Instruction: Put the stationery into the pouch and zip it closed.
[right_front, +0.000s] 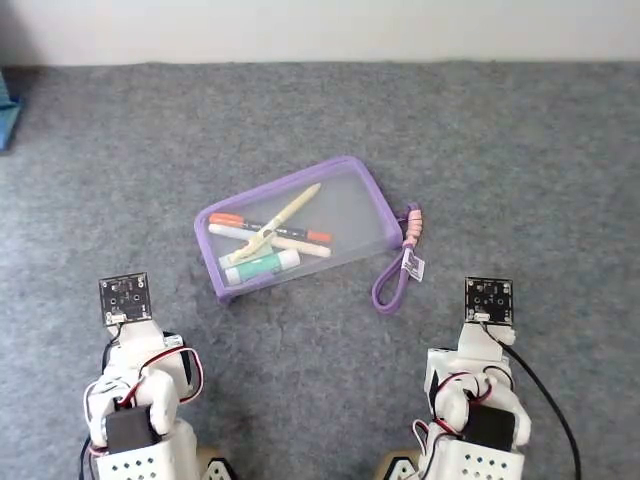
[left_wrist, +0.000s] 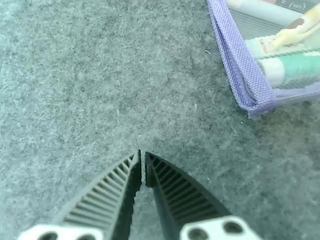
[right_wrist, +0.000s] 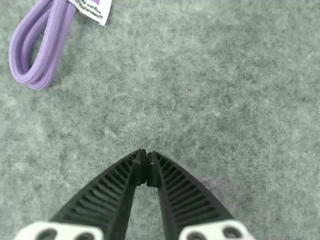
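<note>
**Grippers, pair, both closed and empty; filled pouch at mid-table**

The left gripper (left_wrist: 143, 155) had its ribbed black jaws met at the tips, holding nothing. It was over the grey felted table cover (right_front: 500, 150), near one purple corner of the pouch. The right gripper (right_wrist: 146, 154) was likewise pressed together and empty, near the purple cord wrist loop (right_wrist: 37, 50).

Item: flat rectangular pouch (right_front: 350, 205) of translucent mesh with purple fabric edging. It lay tilted at mid-table, ahead of both arms and between them.

Contents, seen through the wall:
- orange-capped pen (right_front: 265, 225)
- white pen (right_front: 300, 245)
- cream clip-like tool (right_front: 285, 215) lying across them
- green-and-white tube (right_front: 262, 265)

Handling, as judged: light and limp. The mesh would sag and slide on the cover, and the stiff contents would shift inside.

Best holds: the fabric edging at a corner for steadying, and the pink-beaded zip pull (right_front: 413, 222) at the loop end for drawing.

Whether the zip was fully drawn could not be told
</note>
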